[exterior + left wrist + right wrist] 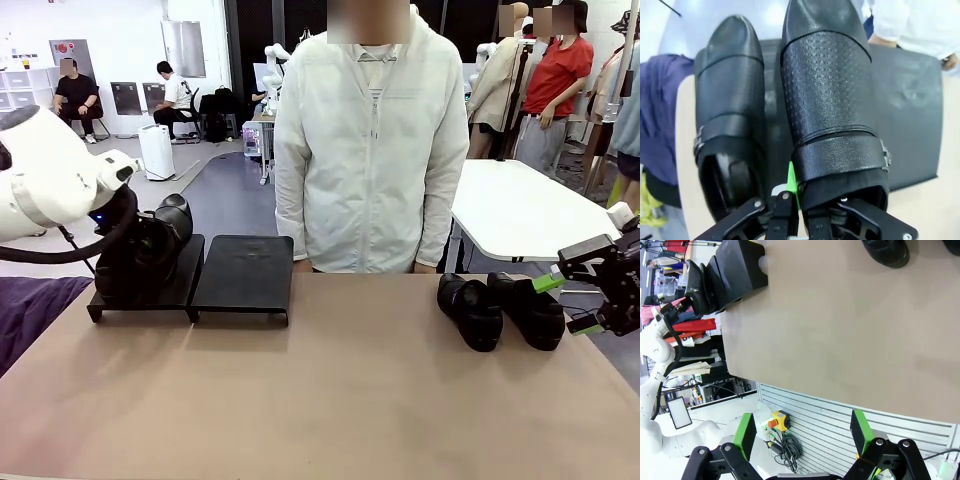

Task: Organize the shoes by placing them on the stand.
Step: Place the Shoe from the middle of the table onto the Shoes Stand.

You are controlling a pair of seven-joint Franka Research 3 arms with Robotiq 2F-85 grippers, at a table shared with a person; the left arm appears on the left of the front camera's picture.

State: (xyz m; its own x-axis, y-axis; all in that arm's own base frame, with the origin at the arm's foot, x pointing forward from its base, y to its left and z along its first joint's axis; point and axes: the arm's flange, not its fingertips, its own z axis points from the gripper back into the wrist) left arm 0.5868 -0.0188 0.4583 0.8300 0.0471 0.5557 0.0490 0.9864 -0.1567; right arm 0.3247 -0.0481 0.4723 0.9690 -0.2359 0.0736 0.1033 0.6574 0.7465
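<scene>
Two black glossy shoes are at the left panel of the low black stand [245, 275]. In the left wrist view they lie side by side, one shoe [730, 100] loose and the other shoe [827, 95] with my left gripper [795, 195] shut on its heel rim. From the front this pair [150, 248] hides the gripper, and I cannot tell whether the held shoe rests on the panel. Two more shoes [470, 310] [530, 308] lie on the table at the right. My right gripper [578, 302] hangs open just right of them, its green pads [745, 432] wide apart with nothing between.
A person in a white jacket [370, 150] stands at the far edge, hands near the table. A purple cloth [35, 305] lies at the left edge. The stand's right panel [912, 105] is bare. The brown tabletop [330, 390] is open in the middle and front.
</scene>
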